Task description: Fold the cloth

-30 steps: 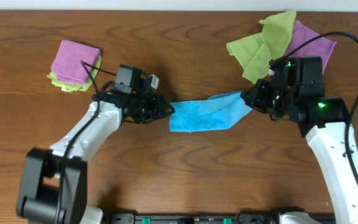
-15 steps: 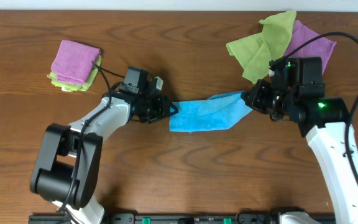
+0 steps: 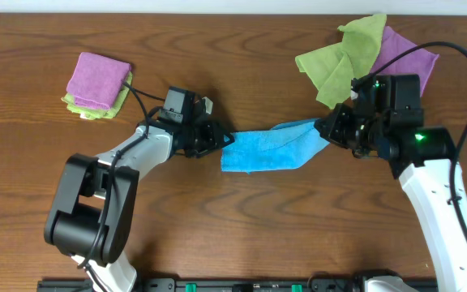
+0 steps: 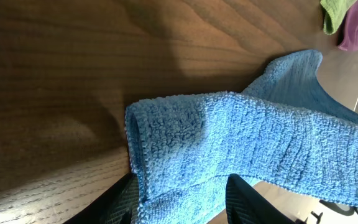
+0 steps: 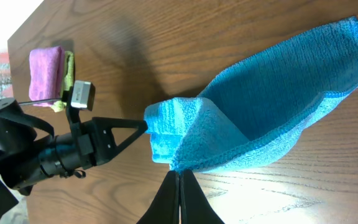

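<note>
The sky-blue cloth (image 3: 267, 148) lies bunched in a strip at the table's middle. It also shows in the left wrist view (image 4: 241, 143) and the right wrist view (image 5: 260, 118). My left gripper (image 3: 222, 139) is at the cloth's left end. Its jaws (image 4: 182, 202) are open, with the cloth's folded edge lying between them. My right gripper (image 3: 324, 130) is shut on the cloth's right end. Its fingers (image 5: 179, 177) pinch the edge and hold that end raised high.
A loose lime-green cloth (image 3: 339, 57) and a purple cloth (image 3: 408, 50) lie at the back right, just behind my right arm. A folded purple cloth on a folded green one (image 3: 97, 81) sits at the back left.
My left gripper has moved down toward the table, at the cloth's left edge. The right gripper and the cloth have stayed put.
</note>
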